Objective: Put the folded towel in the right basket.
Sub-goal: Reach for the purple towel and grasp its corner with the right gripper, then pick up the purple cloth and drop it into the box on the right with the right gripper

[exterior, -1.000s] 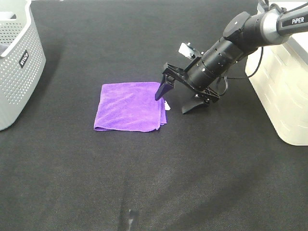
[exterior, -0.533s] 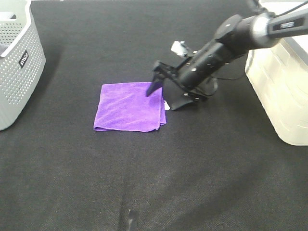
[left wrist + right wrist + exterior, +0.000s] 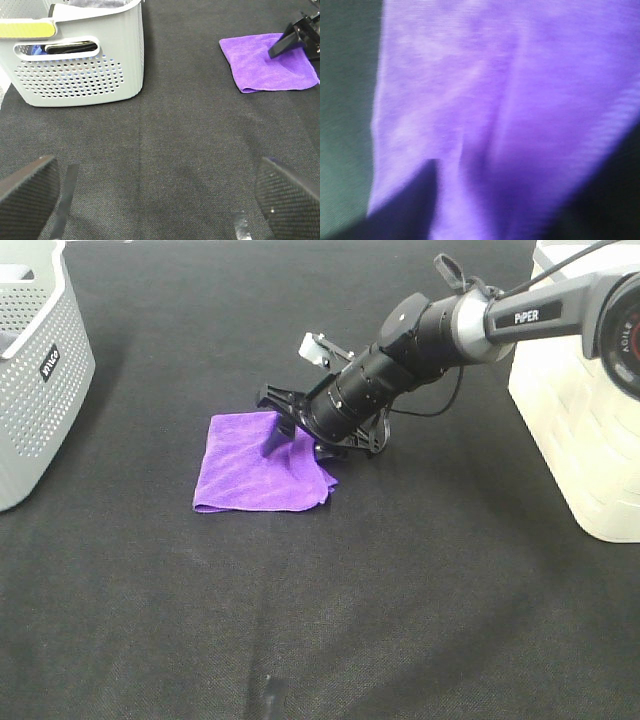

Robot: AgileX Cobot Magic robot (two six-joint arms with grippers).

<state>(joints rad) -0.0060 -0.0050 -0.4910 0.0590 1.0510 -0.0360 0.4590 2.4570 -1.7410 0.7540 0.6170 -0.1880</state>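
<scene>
Folded purple towel point(image 3: 245, 470) lies flat on the black table cover point(image 3: 400, 600), near the middle, between the grey perforated left basket point(image 3: 40, 370) and the cream right basket point(image 3: 585, 430), and well apart from both. The right arm reaches across to the towel's right side. Right gripper point(image 3: 300, 443) is low on the cloth with its jaws apart: one finger point(image 3: 274, 439) rests on top of the towel, the other sits at the towel's right edge, where the fabric is slightly bunched. The right wrist view is blurred purple fabric with dark shapes along one side, probably the fingers; whether the cloth is pinched cannot be confirmed there. Left gripper point(image 3: 160, 200) hangs over bare table near the left basket, jaws wide apart, holding nothing.
</scene>
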